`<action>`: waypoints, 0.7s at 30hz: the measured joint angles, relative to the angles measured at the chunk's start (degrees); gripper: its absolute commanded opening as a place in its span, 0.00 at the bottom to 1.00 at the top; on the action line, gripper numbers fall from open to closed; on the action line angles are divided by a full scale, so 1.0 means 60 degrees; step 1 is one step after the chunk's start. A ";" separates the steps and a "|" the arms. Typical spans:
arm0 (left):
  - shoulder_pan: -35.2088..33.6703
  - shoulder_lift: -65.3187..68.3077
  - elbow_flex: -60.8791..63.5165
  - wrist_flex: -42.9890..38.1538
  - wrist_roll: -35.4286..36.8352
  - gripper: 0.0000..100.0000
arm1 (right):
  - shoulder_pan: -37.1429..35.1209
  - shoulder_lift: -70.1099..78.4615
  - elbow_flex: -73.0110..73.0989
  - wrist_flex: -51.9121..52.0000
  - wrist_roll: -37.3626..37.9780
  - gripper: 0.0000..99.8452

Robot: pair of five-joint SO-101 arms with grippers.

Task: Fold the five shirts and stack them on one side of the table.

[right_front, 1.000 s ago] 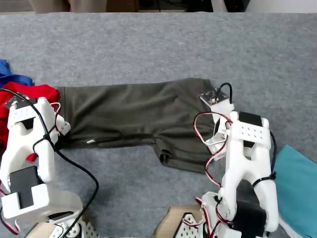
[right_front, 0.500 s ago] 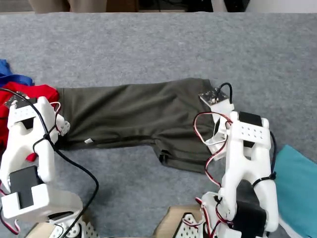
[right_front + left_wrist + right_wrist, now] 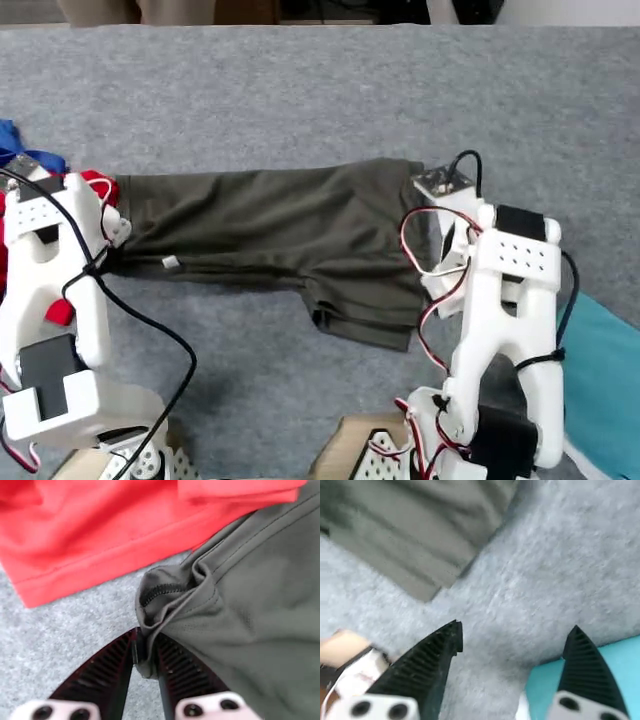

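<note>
My left gripper has its 2 jaws closed almost all the way. A bunched corner of the green shirt is pinched between them. The rest of that shirt runs away from the jaw tips, across the middle of the grey table. It lies in a long strip with 1 sleeve sticking out from its side. The red shirt lies just past the tips and touches the green corner. A blue shirt peeks out beyond the red one.

My right gripper has its jaws wide open and holds nothing. Bare table lies between them. The other end of the green shirt lies past the tips and does not touch them. A teal shirt lies close by, back behind the tips near 1 jaw.

I think this job has a long way to go. I can count 4 shirts. The green one looks folded 1 time along its length, so I think it needs more folds to make it small. The red and blue ones look like a loose heap, not a neat pile. I cannot tell if the teal one is folded. To my eye the stack is not made yet, and most of the folding is left to do.
</note>
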 measured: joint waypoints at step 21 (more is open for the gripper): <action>0.0000 0.0015 0.1026 -0.1407 -0.0440 0.02 | -0.2476 0.0000 0.1040 -0.1011 -0.1963 0.30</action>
